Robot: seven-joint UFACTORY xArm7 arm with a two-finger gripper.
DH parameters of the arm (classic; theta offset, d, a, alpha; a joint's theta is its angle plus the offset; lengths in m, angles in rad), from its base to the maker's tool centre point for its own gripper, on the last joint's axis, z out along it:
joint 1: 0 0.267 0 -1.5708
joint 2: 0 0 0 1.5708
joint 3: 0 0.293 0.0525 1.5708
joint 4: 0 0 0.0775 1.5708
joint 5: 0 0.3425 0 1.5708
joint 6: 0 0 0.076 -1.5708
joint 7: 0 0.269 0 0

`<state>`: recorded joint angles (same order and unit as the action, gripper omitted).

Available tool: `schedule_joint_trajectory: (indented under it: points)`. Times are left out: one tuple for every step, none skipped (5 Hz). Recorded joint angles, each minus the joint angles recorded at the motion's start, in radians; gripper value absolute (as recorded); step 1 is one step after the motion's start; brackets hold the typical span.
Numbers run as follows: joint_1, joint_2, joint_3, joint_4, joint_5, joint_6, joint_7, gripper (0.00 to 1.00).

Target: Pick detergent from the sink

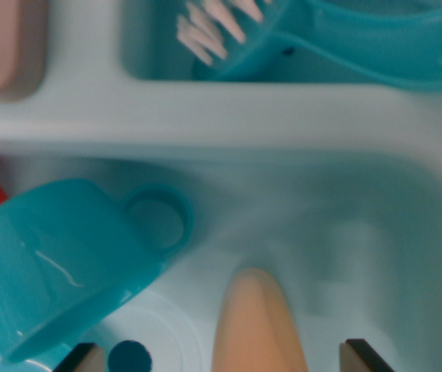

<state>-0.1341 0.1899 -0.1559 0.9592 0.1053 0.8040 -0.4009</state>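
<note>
Pincer (225, 358) stands released, its two fingertips either side of the orange detergent bottle (257, 322), whose long axis points up the wrist view into the sink (376, 232)

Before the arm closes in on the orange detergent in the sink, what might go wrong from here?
The detergent has a rounded, tapering top, so the fingers might slip off it. The teal cup lies tipped close beside it, so the finger on the wrist view's left could knock it.

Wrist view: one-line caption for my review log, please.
Open gripper straddling an orange detergent bottle in the pale sink, beside a tipped teal cup.
</note>
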Motion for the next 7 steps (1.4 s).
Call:
schedule_joint_trajectory:
  points:
    - [-0.0011, 0.002, -0.001, -0.005, 0.0005, -0.006, -0.003, 0.0]
    - [-0.0011, 0.002, -0.001, -0.005, 0.0005, -0.006, -0.003, 0.0]
    - [-0.0011, 0.002, -0.001, -0.005, 0.0006, -0.007, -0.003, 0.0]
    - [-0.0011, 0.002, -0.001, -0.005, 0.0006, -0.007, -0.003, 0.0]
    - [-0.0011, 0.002, -0.001, -0.005, 0.0006, -0.007, -0.003, 0.0]
    - [-0.0011, 0.002, -0.001, -0.005, 0.0006, -0.007, -0.003, 1.0]
    - [-0.0011, 0.002, -0.001, -0.005, 0.0006, -0.007, -0.003, 1.0]
